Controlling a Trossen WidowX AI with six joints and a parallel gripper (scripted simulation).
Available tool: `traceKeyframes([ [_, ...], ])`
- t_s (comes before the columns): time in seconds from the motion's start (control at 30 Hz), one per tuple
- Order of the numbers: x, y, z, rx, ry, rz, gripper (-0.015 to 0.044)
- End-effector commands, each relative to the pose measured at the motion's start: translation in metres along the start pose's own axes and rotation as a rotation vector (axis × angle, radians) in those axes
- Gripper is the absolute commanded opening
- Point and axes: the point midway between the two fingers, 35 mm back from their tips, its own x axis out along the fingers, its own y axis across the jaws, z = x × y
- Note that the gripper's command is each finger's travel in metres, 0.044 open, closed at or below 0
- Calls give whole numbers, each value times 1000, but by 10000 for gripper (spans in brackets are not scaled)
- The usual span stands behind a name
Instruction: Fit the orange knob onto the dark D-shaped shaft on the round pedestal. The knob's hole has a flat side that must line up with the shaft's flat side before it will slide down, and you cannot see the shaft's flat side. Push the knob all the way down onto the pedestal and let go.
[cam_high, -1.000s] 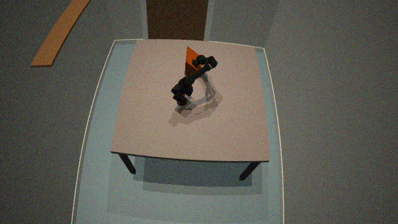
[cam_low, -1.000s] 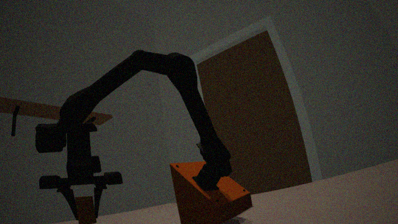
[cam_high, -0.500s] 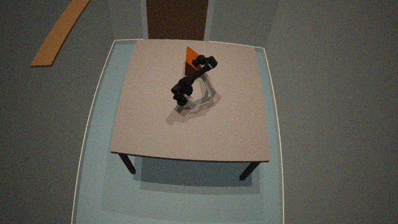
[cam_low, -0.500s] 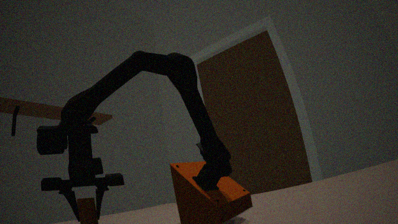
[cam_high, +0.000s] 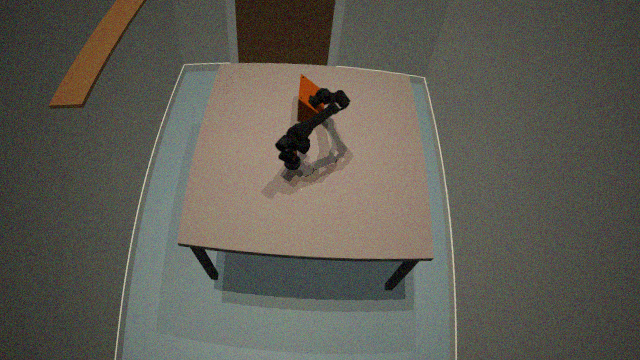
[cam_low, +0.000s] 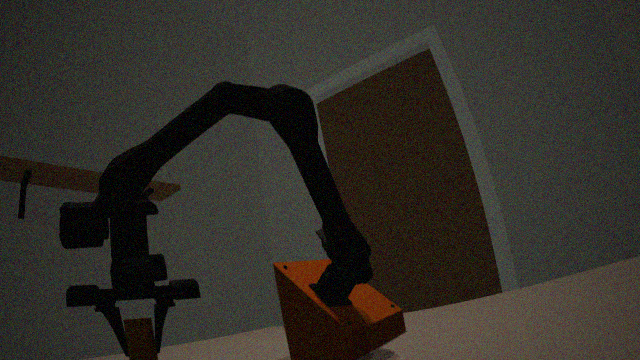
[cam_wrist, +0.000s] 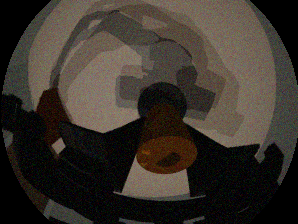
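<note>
The orange knob is upright between the fingers. The slanted dark mark on its near end shows in the wrist view. My gripper is shut on the knob and points down. The dark round pedestal shows just beyond the knob's far end in the wrist view, which overlaps its disc. The shaft is hidden, and I cannot tell how far down the knob sits. The exterior view cuts off the knob's lower end, and in the top view the arm covers the pedestal.
An orange wedge-shaped base stands under the arm's mount at the back of the table. It also shows at the left in the wrist view. The arm arches from it to the pedestal, and its shadows fall on the table top.
</note>
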Motion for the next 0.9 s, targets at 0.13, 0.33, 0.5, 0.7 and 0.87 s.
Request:
traceKeyframes([
  [0.13,0,-1,0,24,0,-5,0],
  [0.33,0,-1,0,24,0,-5,0],
  [0.5,0,-1,0,24,0,-5,0],
  [0.7,0,-1,0,24,0,-5,0],
  [0.87,-5,-1,0,18,0,-5,0],
])
